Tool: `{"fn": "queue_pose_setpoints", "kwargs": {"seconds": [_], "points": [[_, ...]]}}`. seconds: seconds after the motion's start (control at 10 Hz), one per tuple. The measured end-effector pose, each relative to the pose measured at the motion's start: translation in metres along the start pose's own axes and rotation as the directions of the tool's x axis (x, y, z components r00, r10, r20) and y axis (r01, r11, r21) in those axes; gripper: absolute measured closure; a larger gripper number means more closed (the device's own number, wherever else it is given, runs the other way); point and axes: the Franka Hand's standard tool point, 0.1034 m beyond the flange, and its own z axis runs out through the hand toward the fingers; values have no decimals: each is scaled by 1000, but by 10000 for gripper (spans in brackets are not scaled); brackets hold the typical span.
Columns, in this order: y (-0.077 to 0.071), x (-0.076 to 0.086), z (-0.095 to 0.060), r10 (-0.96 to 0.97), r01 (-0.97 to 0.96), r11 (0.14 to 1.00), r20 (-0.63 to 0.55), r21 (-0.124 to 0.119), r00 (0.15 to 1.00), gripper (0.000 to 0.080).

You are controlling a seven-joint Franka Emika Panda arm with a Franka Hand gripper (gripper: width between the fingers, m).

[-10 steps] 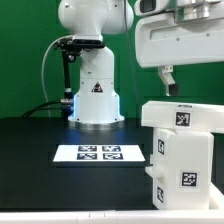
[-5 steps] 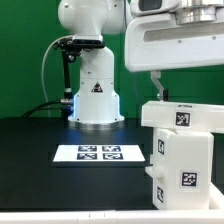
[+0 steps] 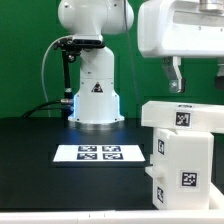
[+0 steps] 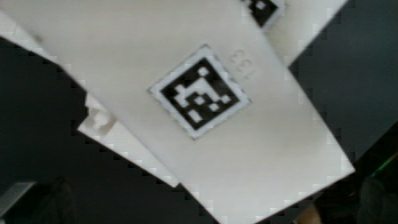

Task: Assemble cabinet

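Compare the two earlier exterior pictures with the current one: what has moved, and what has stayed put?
The claw swung toward the exterior view's left, then back toward its right, ending above the cabinet without touching it. It holds nothing in any of the pictures. The cabinet and the marker board kept their places on the table.

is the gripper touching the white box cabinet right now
Apart. In the exterior view the gripper hangs above the tall white plastic box-shaped cabinet, with green backdrop plainly visible between its fingertips and the cabinet's top panel.
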Motion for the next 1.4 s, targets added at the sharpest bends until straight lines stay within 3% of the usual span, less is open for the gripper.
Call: {"fn": "queue_pose_setpoints", "kwargs": {"seconds": [0.2,0.4,0.6,1.1,1.3,1.4], "points": [[4,-2,1,-129,129,992,12,-12,992,3],[1,-14,14,-224,223,974,86,22,971,3],[1,-17,21,-289,289,957,86,16,953,3],[8,-25,35,-239,240,971,90,-4,967,3],[9,-26,35,-132,134,991,89,-14,987,249],[9,-26,35,-34,36,999,87,-23,996,248]]}}
